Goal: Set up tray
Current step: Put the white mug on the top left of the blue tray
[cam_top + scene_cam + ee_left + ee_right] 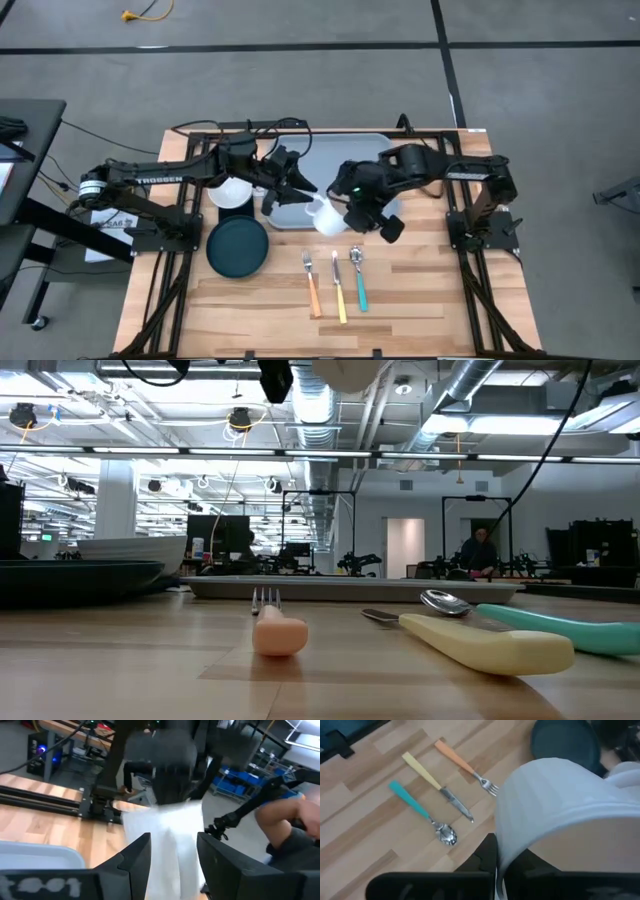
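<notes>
At the back middle of the wooden table [420, 300] lies the large flat grey-blue plastic tray [345, 150]; over its front edge, the right gripper [342, 212] clamps a white mug [326, 216], while the left gripper [290, 185] hovers with fingers apart.

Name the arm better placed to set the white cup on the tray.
Right, probably. The right gripper already holds the white cup by its rim, lifted at the tray front edge. The left gripper hovers over the tray, holding nothing visible.
</notes>
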